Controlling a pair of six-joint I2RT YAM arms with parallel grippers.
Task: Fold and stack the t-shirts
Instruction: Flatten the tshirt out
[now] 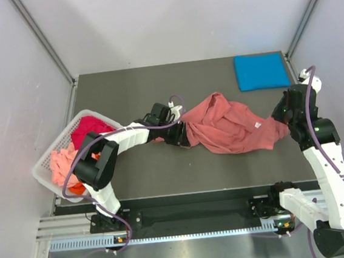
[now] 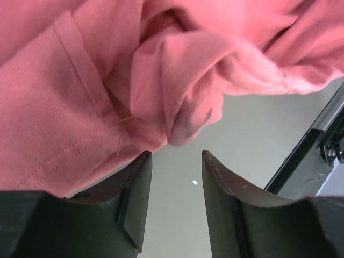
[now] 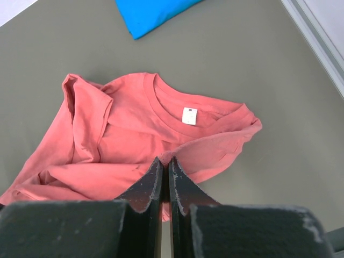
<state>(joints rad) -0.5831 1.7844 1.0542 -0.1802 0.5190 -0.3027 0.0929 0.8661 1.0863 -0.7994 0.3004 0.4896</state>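
Note:
A salmon-pink t-shirt lies crumpled mid-table, its collar and white label facing up. My right gripper sits at the shirt's right edge, its jaws shut on a small pinch of the fabric's hem. At the shirt's left end, my left gripper stands open; in the left wrist view its fingertips have only bare table between them, and a fold of the shirt hangs just beyond the tips. A bright blue t-shirt lies folded flat at the back right corner.
A white slatted basket stands at the table's left edge, holding a magenta t-shirt, a pale pink one and an orange one. The left arm reaches from beside the basket toward the middle. Grey walls enclose the table.

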